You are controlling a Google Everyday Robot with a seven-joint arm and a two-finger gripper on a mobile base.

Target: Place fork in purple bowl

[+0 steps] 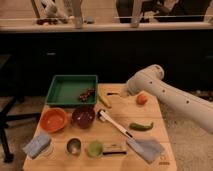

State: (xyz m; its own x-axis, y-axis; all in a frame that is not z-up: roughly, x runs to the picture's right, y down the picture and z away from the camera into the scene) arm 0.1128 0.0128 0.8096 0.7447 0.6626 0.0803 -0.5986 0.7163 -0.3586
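One gripper (121,93), closed, well above the table (161,159), behind the purple bowl (83,116) and to its right, at the end of a white arm (167,92) stretching away further right of the bowl. Fork (112,94) also behind and right of the purple bowl, seen as a thin dark line right at the gripper's tip, on the side nearer the bowl. Held, touched or merely beside: impossible to tell. Well apart from the purple bowl in any case, and not inside it.

Several containers around the bowl. Green tray (65,87) directly behind it, holding a small dark reddish cluster (86,94) in the corner nearest the bowl. Orange bowl (54,120) just left of the purple bowl, rims close together. Steel cup (74,146) in front of the purple bowl, green cup (95,148) in front and slightly right, pale green inside. Contents of the steel cup too dim to make out.

Yellow banana (103,100) behind the purple bowl's right side, between tray and fork. White-handled utensil (117,127) starting just right of the bowl and running diagonally forward and away from it, ending at a grey cloth (149,150). Green pepper (141,126) further right of the bowl, orange fruit (142,99) right and behind, close under the arm. Blue-grey cloth (39,146) in front and left of the bowl.
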